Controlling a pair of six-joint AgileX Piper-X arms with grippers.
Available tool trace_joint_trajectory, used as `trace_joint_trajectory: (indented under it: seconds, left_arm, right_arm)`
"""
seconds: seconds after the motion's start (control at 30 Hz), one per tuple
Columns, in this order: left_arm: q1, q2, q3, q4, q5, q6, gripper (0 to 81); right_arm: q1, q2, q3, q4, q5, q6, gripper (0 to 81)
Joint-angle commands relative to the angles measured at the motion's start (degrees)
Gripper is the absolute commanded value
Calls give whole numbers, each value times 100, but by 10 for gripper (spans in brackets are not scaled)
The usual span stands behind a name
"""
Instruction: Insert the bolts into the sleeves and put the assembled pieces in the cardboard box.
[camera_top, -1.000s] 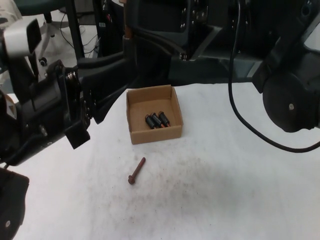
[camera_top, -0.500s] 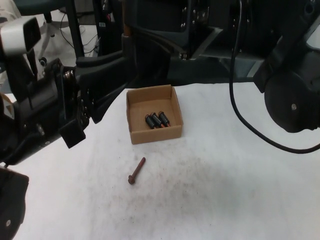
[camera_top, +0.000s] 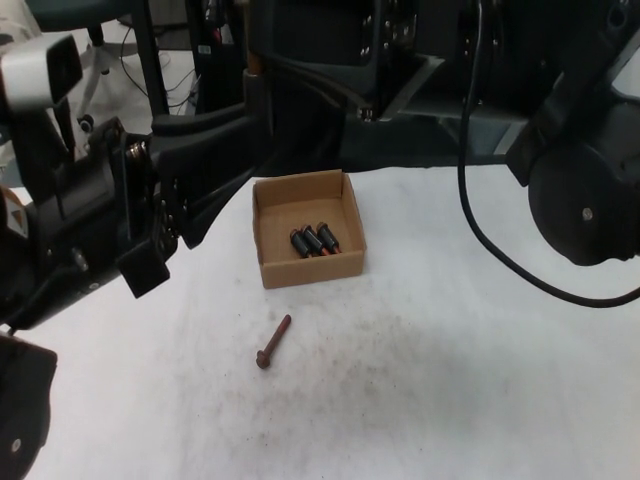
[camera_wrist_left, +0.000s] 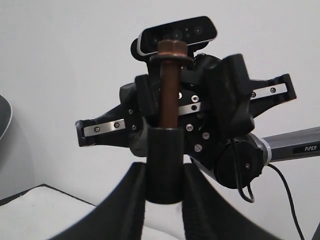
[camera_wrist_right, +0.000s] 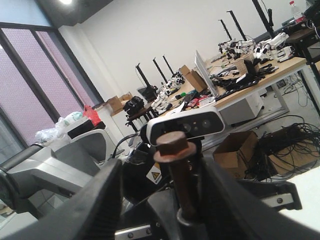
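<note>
An arm (camera_top: 90, 220) left of the cardboard box (camera_top: 310, 272) has edged away, then settled. The left pincer (camera_wrist_left: 163, 172) clamps the sleeve (camera_wrist_left: 163, 165), bolt (camera_wrist_left: 170, 85) partly seated, outside the box. The right pincer (camera_wrist_right: 165, 180) is at that bolt. Insertion looks only partway done, and a loose bolt (camera_top: 273, 341) waits before the box.

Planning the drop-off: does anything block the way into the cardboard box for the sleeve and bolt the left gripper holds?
Nothing visible does. The cardboard box is open on top, and its three assembled pieces leave bare floor behind them. The loose bolt lies on the bench, apart from the box.
</note>
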Motion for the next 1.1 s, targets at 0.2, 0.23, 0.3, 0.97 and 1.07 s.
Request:
trace_joint_trajectory:
  seconds: [0.2,0.23,0.3,0.97,1.07]
  left_arm:
    - [19,3,-59,-113,170,-95,2]
    - [19,3,-59,-113,170,-95,2]
    - [19,3,-59,-113,170,-95,2]
    - [19,3,-59,-154,311,-180,2]
    - [19,3,-59,-130,308,-180,2]
  right_arm:
    - [45,-79,-19,276,201,-285,486]
    - [45,-79,-19,276,201,-285,486]
    - [45,-79,-19,276,231,-286,486]
    - [-1184,-79,-62,-302,419,166,392]
    - [-1429,-79,-62,-625,84,373,203]
